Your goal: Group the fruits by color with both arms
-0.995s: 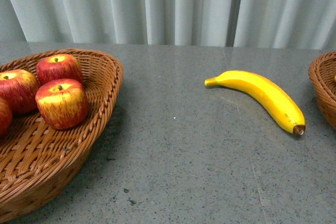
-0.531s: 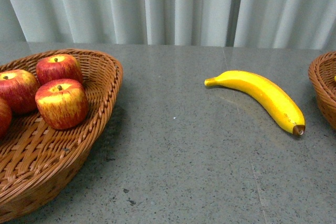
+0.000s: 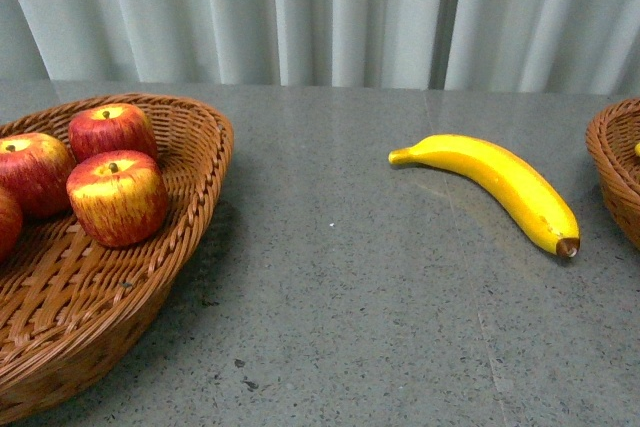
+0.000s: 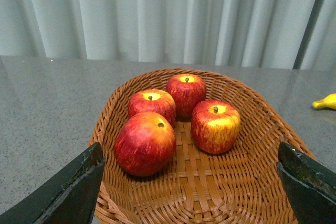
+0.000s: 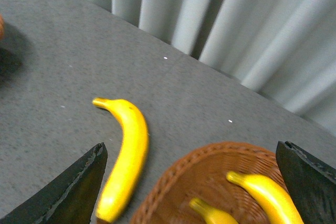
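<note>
Left gripper (image 4: 190, 149): wide open, holding nothing. Only the two black finger ends show in its wrist cam, one on each side.
Apples (image 4: 216, 126): four of them, red with yellowish tops and short stems, bunched together in the left basket (image 4: 252, 93). They sit out ahead of the left gripper, lined up with the gap between its fingers but well clear of both.
Right gripper (image 5: 190, 147): also spread wide and holding nothing.
Loose banana (image 3: 495, 185): flat on the grey table (image 3: 350, 327), right of centre in the front view, with its brown tip pointing toward the right basket (image 3: 612, 172). It's close to that basket but not touching it. In the right wrist cam it lies ahead of the gripper, closer to one finger than the other, and neither finger touches it.
Right basket contents: two bananas (image 5: 268, 195) in it, seen only from the right wrist cam.
Arms in front view: neither one shows.
Backdrop: pale pleated curtain (image 3: 320, 7) behind the table.
</note>
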Controlling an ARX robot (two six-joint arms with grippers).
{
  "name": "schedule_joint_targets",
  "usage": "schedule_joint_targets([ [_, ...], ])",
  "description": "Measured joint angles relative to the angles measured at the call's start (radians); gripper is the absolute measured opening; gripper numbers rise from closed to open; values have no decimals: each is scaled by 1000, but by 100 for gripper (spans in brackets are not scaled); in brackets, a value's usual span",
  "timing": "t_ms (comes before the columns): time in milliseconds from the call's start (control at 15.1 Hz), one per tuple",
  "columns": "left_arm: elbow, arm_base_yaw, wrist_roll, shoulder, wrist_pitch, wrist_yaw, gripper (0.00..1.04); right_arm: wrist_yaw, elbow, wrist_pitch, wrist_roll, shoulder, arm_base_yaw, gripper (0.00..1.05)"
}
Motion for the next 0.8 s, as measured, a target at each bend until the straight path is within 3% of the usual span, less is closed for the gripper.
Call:
schedule_joint_targets([
  [199, 0, 0, 0, 0, 0, 0, 98, 90, 127, -5, 59, 195, 202, 98],
  [332, 0, 0, 0, 0, 0, 0, 98, 126, 207, -21, 69, 314, 282, 98],
  [796, 0, 0, 0, 0, 0, 0, 98, 163, 396, -108, 71, 589, 314, 98],
])
